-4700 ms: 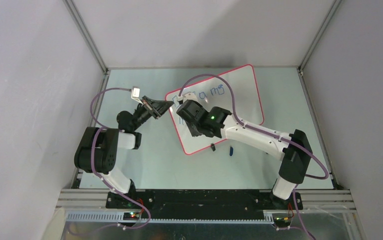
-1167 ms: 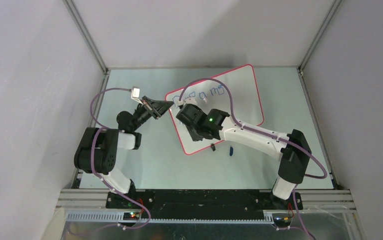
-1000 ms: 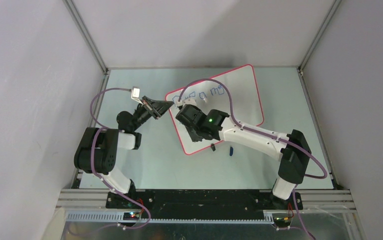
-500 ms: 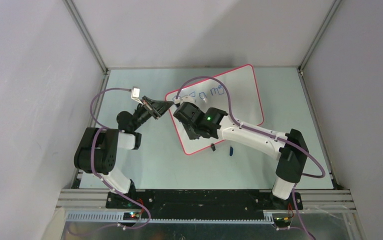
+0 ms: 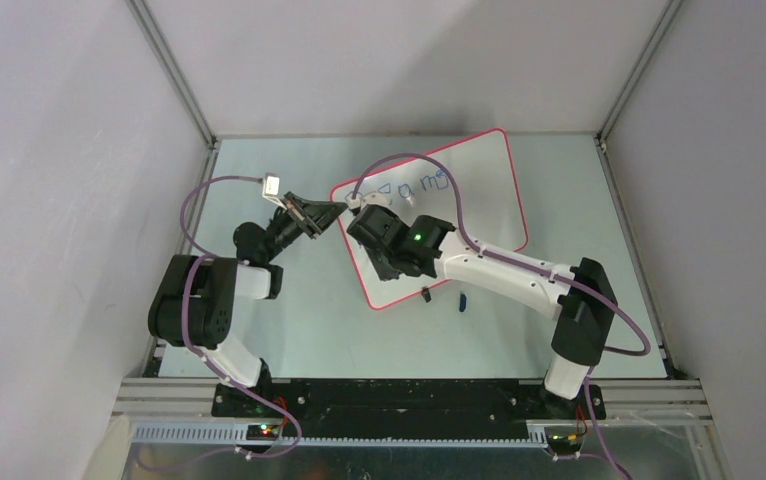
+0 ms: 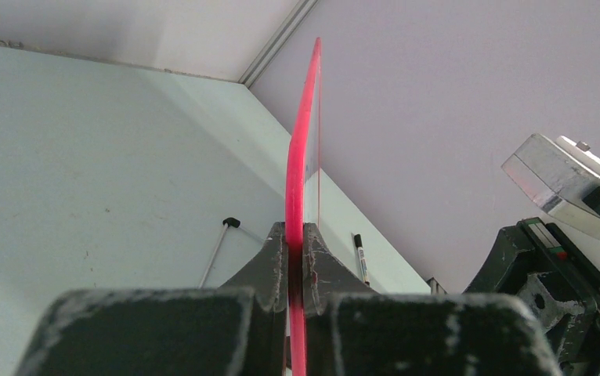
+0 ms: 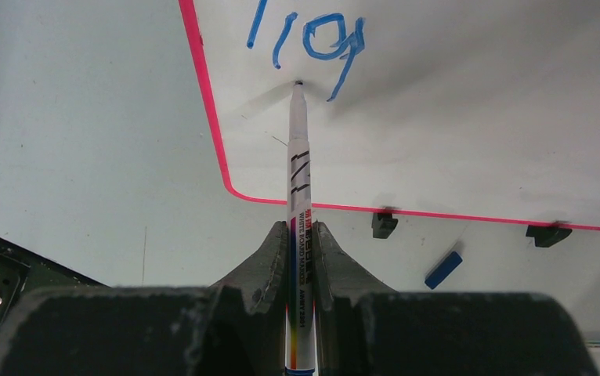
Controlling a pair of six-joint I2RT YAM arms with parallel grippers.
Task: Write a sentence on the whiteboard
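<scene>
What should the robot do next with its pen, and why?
Probably slide the marker past the last blue letter to start the next one. The right gripper grips the marker, its tip just below the writing. The whiteboard is bare beside it, and the left gripper clamps the pink rim.

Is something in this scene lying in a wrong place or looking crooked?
The blue marker cap lies loose on the table, just off the whiteboard near its black clip feet. The board also sits crooked to the table edges.
</scene>
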